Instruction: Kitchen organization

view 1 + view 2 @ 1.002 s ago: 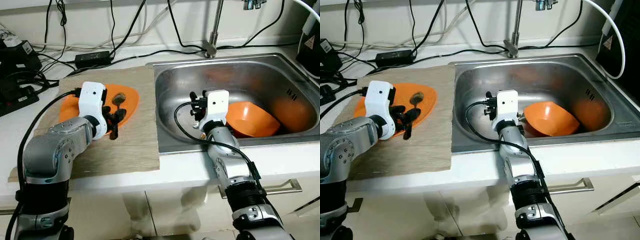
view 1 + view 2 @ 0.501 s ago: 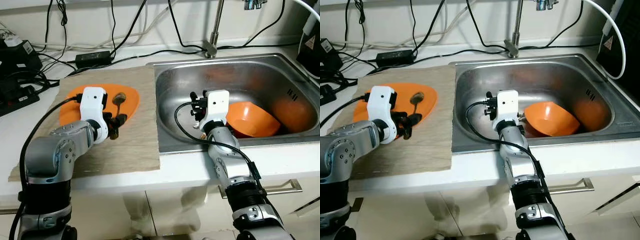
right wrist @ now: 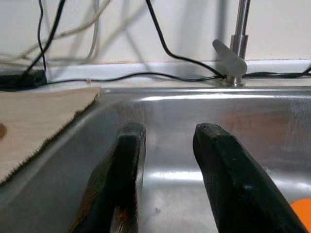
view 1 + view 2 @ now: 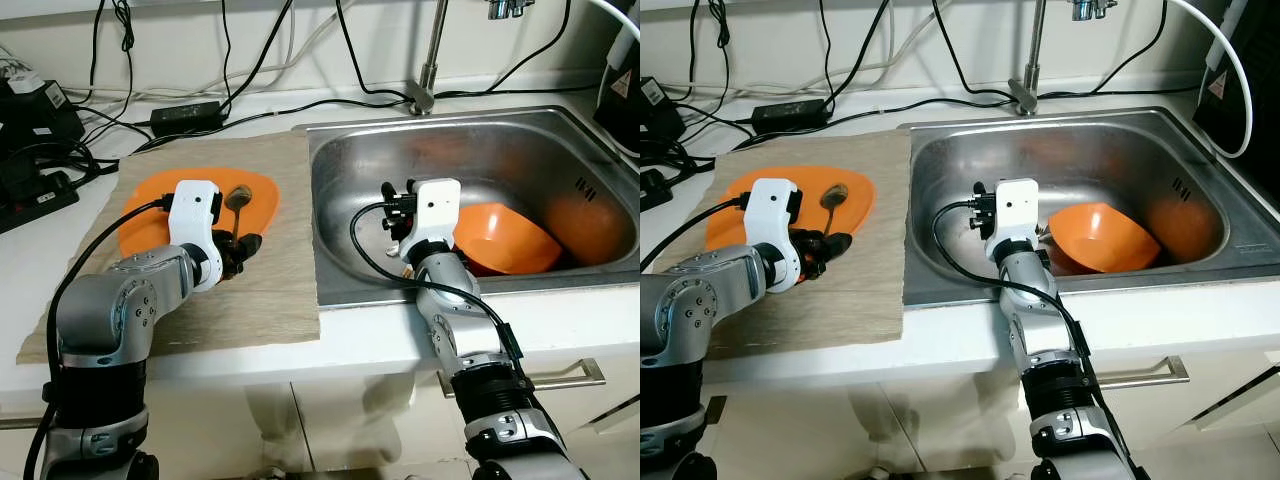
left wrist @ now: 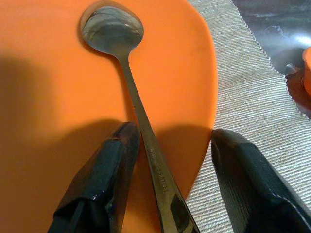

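Left gripper (image 5: 167,160): fingers apart, astride the spoon handle at the plate's near edge; one finger (image 5: 104,177) over the plate, the other over the mat. Not clamped.
Spoon (image 5: 127,80): lies on the plate, bowl end away from the gripper.
Plate (image 4: 265,200): orange, on the mat (image 4: 285,290), left of the sink.
Right gripper (image 3: 165,165): fingers apart, holding nothing, above the sink (image 4: 500,135).
Bowl (image 4: 505,240): orange, tilted in the sink, right of the right gripper.
Counter: cables (image 4: 250,100) behind the mat.
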